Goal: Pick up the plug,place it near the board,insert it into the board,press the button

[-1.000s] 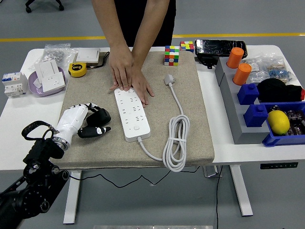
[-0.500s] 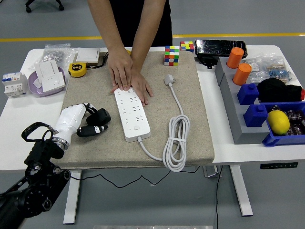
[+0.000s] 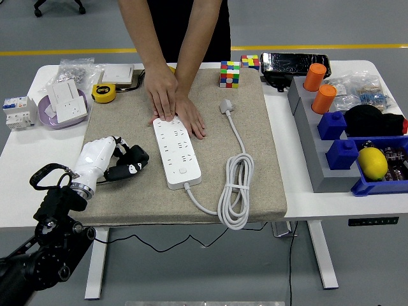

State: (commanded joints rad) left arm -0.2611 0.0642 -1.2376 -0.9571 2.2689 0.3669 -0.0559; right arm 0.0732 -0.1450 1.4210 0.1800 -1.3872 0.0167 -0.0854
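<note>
A white power strip (image 3: pixel 176 150) lies on the beige mat (image 3: pixel 268 159), its far end held down by a person's two hands (image 3: pixel 172 102). Its white cable (image 3: pixel 236 191) coils at the right and ends in a white plug (image 3: pixel 227 106) lying loose on the mat near the far edge. My left hand (image 3: pixel 124 162), white-backed with black fingers, hovers low over the mat left of the strip. Its fingers are loosely curled and hold a black plug with a thin black cable. The right arm is out of sight.
A Rubik's cube (image 3: pixel 229 73) stands at the mat's far edge. A yellow tape measure (image 3: pixel 104 93), a purple bowl with sockets (image 3: pixel 62 105) and a breaker (image 3: pixel 18 111) sit at the left. Blue bins, orange cups (image 3: pixel 319 89) and a lemon (image 3: pixel 373 162) crowd the right.
My left hand has lifted slightly and shifted a little away from me beside the strip. The person's hands and the white plug have stayed put.
</note>
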